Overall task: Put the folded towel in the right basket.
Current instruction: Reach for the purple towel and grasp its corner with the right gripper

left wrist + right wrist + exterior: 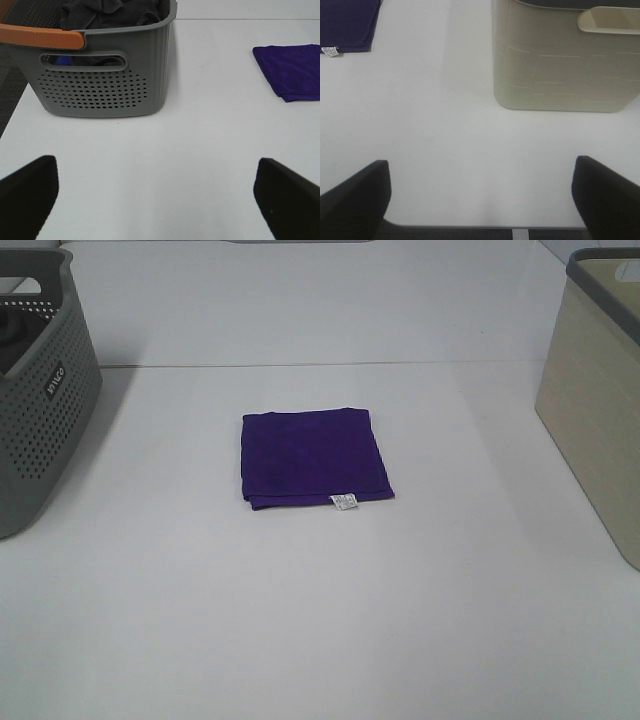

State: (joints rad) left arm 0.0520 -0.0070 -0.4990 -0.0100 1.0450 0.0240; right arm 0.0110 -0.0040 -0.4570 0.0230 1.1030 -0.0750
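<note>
The towel [315,458] lies flat and folded on the counter [300,640], about midway between the grey basket [40,390] and the right basket [597,390], well apart from both. It is close to square, so no long axis stands out; its edges run roughly parallel to the counter's edges. A small white label [344,502] sits on the near edge.

The left fingers [30,192] are spread apart and hold nothing. The right fingers [355,200] are likewise spread apart and empty. From each arm the towel lies forward and inboard, toward the counter's centre.

Neither arm is clearly nearer. The right arm works beside the right basket, so it appears the better choice for the pick. No step of the task is done yet.
</note>
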